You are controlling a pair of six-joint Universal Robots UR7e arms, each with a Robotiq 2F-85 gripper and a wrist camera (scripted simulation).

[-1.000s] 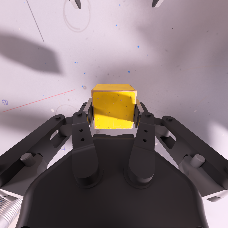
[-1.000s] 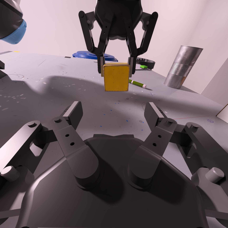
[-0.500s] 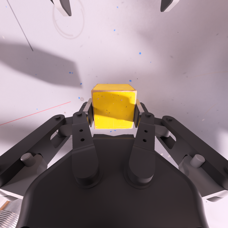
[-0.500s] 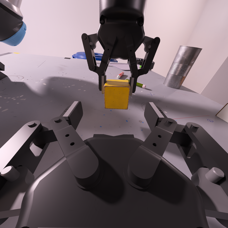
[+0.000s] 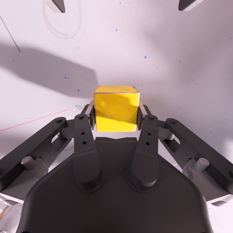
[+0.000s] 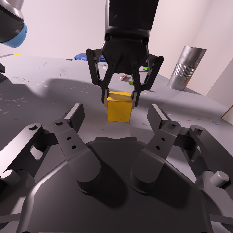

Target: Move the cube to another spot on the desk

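A yellow cube sits clamped between the pads of my left gripper, which points down at the pale desk. In the right wrist view the same cube hangs in the left gripper, its bottom edge still above the desk. My right gripper is open and empty, low over the desk, its fingers either side of the cube but nearer the camera. Its fingertips show at the top of the left wrist view.
A metal can stands at the back right. A red marker, a green marker, a green block and a blue lid lie behind the cube. A white board edge is at the right.
The left gripper has come down with the cube, from well above the desk to lower down, still above it. The right gripper has stayed open and still.
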